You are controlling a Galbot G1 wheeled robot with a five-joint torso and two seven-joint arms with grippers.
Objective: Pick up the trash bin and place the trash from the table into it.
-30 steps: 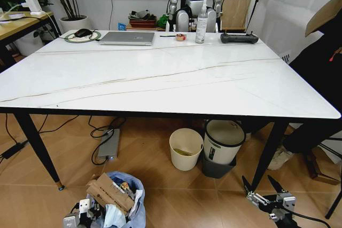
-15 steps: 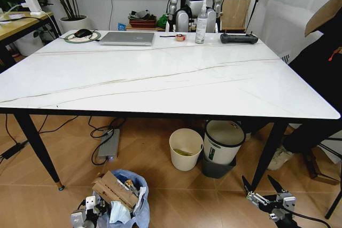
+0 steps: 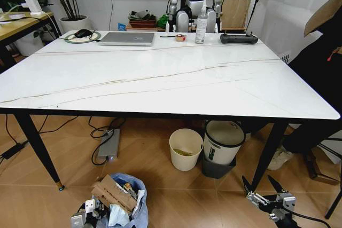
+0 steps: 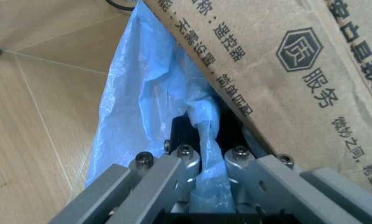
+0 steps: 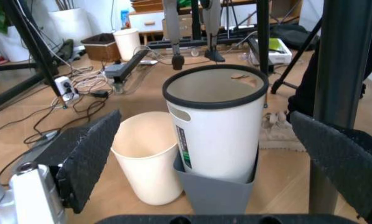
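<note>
Wood flooring lies under the desk (image 3: 160, 78). Left claw (image 4: 206, 163) is clenched on the bin (image 3: 125, 206) bag's blue rim, trash cardboard (image 3: 111, 194) just above it. Right claw (image 3: 264, 187) hangs released, well apart. Bin-pickup step; next calls for letting go of the bag.

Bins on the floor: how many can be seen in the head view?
3. The trash bin with the blue bag stands low left, beside the left pincer. The cream open bin and the grey-and-white bin stand side by side under the table.
</note>
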